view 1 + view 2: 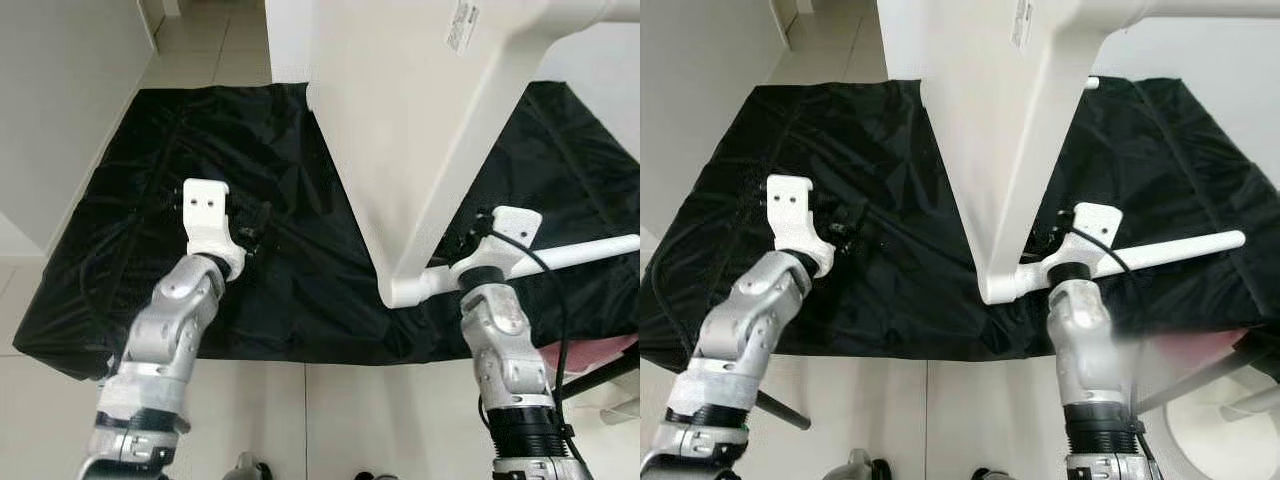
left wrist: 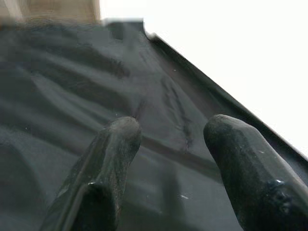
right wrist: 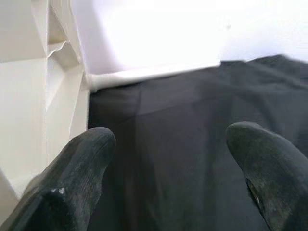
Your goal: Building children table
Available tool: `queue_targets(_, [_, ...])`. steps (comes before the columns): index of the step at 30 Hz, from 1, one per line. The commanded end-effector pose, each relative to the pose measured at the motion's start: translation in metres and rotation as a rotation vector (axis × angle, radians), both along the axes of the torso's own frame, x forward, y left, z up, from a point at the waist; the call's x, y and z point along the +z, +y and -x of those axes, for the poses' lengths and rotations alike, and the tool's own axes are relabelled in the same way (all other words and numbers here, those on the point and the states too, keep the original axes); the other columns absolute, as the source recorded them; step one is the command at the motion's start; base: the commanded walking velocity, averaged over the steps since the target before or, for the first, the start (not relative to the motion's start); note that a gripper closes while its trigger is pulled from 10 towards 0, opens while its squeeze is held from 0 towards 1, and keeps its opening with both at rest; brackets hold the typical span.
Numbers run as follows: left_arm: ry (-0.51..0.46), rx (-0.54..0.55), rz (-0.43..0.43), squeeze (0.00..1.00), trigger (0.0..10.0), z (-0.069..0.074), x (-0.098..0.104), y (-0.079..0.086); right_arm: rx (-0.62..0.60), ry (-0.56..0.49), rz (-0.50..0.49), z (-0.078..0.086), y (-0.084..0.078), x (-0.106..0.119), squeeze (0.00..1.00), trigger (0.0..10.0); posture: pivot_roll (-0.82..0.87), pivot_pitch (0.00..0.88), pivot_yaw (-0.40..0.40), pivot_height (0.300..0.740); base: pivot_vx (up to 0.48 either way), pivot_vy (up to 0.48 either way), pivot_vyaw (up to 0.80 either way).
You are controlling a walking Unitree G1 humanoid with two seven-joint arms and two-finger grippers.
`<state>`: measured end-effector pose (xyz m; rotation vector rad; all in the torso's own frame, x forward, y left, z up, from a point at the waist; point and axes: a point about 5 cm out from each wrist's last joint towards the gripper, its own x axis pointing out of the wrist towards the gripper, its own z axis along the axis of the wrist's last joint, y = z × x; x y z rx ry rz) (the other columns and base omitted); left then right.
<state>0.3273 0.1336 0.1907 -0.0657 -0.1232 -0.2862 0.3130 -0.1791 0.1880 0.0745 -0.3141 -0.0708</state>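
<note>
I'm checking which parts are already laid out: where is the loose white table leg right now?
In the head views the white table leg lies on the black cloth at the robot's right, running sideways from the upturned tabletop's corner, passing under the right gripper.

1. Both head views are evenly bright, lit by soft daylight; no hard-edged shadows fall on the black sheet (image 1: 270,200).
2. The white table panel (image 1: 400,130) is nearly washed out — its surface shows little detail, only a faint grey shade along its lower edge.
3. The black sheet carries a dull sheen on its creases.
4. In the right eye view the lower right corner is smeared, a pinkish blur (image 1: 1195,350).
5. The left wrist view is soft throughout; the upper right is blown out to pure white, and the fingers (image 2: 110,168) are out of focus.
6. The right wrist view has glare across its top — the near fingers (image 3: 72,178) are blurred.
</note>
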Motion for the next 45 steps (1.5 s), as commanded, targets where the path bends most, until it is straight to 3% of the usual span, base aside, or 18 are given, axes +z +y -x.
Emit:
queue_targets(1, [-0.069,0.121,-0.064,0.00,10.0,0.005,-0.008,0.003,-0.054,-0.012,-0.002,0.003,-0.004,-0.006,0.00,10.0,0.00,0.071,0.001,0.740,0.000,0.000,0.00])
queue_targets(4, [-0.109,0.137,-0.078,0.00,10.0,0.008,-0.011,0.001,-0.070,-0.015,0.008,0.005,-0.005,-0.010,0.00,10.0,0.00,0.071,0.001,0.740,0.000,0.000,0.00])
queue_targets(6, [-0.085,0.135,-0.018,0.00,10.0,0.010,-0.015,-0.002,-0.077,0.006,0.021,0.008,-0.005,-0.019,0.00,10.0,0.00,0.072,0.013,0.740,0.000,0.000,0.00])
queue_targets(11, [-0.103,0.139,-0.067,0.00,10.0,0.015,-0.016,-0.005,-0.057,0.014,0.078,0.015,0.001,-0.031,0.00,10.0,0.01,0.073,0.060,0.740,0.000,0.000,0.00])
queue_targets(25, [-0.149,-0.029,-0.133,0.00,10.0,0.029,-0.040,-0.022,0.038,0.069,0.136,0.023,0.012,-0.052,0.00,10.0,-0.02,0.078,0.078,0.740,0.000,0.000,0.00])
queue_targets(36, [-0.182,0.008,-0.152,0.00,10.0,0.032,-0.036,-0.023,0.086,0.111,0.109,0.026,0.012,-0.059,0.00,10.0,0.00,0.076,0.055,0.740,0.000,0.000,0.00])
queue_targets(45, [-0.198,0.064,-0.180,0.00,10.0,0.033,-0.035,-0.013,0.227,0.166,0.089,0.027,0.031,-0.065,0.00,10.0,0.01,0.079,0.039,0.740,0.000,0.000,0.00])
